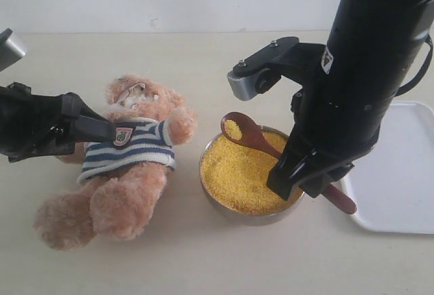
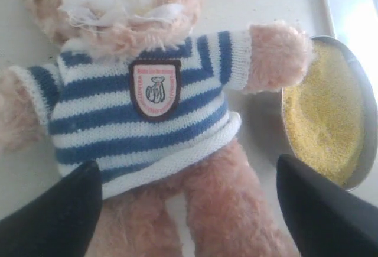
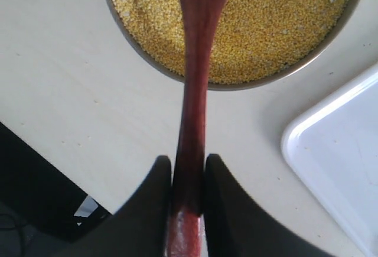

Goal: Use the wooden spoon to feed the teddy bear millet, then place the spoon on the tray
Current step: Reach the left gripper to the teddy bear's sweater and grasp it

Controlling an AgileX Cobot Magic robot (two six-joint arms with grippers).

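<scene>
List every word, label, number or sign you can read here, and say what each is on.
Chest badge on the teddy bear: red lettering around a small figure, too blurred to read.
Sticker on the right arm: too small to read.
Nothing else carries text.

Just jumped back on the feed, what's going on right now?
The right end effector is shut on the handle of the wooden spoon, holding it over the metal bowl with a little millet in the scoop. The teddy bear lies on its back beside the bowl. The left end effector is open, its fingers either side of the bear's lower body, not gripping it. The tray sits right of the bowl, with no spoon on it yet.
</scene>
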